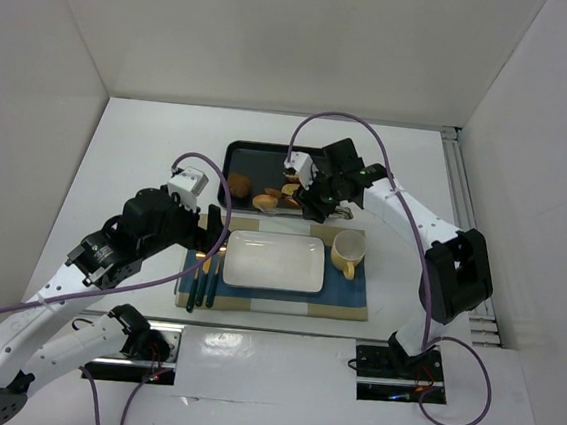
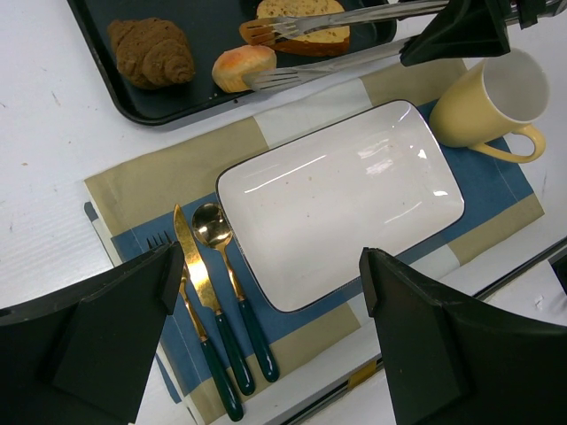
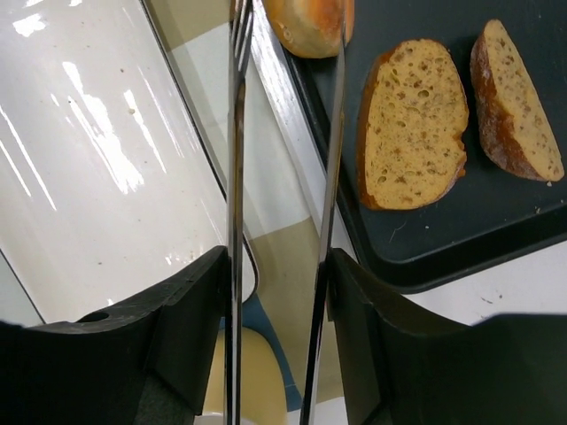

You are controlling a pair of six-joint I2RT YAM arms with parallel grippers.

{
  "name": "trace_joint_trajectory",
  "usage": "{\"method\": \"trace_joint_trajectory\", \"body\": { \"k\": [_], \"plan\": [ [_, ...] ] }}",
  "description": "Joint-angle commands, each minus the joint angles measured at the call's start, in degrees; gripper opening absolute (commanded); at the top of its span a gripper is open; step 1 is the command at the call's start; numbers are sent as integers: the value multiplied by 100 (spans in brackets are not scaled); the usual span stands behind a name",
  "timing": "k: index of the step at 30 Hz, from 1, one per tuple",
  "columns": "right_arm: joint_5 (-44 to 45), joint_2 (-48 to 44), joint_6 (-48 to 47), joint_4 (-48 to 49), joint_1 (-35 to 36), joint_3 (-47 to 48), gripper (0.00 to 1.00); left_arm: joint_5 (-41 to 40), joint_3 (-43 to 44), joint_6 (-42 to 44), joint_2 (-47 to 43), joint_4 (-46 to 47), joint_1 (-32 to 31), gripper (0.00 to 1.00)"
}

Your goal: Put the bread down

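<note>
Across the black tray [image 1: 253, 159], the bun [image 2: 243, 66] looks soft and light, so the right gripper [image 3: 279, 283], clamped on tongs [image 3: 236, 177], should pinch its sides gently, left gripper [image 2: 270, 274] fingers apart.

Bright, even overhead light fills every view, leaving only soft, faint shadows. White glare streaks cross the glossy plate [image 2: 341, 199]; everything around it is in sharp focus.

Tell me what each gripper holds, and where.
Right gripper squeezes the metal tongs across both arms, well behind their forked ends. Left gripper is open, holding nothing.
</note>
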Motion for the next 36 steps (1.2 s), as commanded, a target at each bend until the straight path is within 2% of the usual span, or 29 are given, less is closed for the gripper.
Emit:
{"method": "trace_joint_trajectory", "body": {
  "k": [1,9,17,26,29,34,36],
  "plan": [
    [-241,-8,48,-127,58,331,54,4,13,46,-86,151,18,100],
    [-241,-130,48,-75,58,217,31,4,13,46,-33,151,18,100],
    [-372,-552,48,-188,58,164,17,-49,13,46,-33,151,18,100],
    [-1057,-1562,-364,-1074,58,-398,16,-49,13,46,-33,151,18,100],
    [-1058,-1730,-549,-1488,163,-784,16,-49,13,46,-33,151,18,100],
    [-804,-1968,-549,-1630,348,-1540,16,-49,13,46,-33,151,18,100],
    [-733,-2029,-549,-1683,348,-1690,21,-49,13,46,19,151,18,100]
  ]
}}
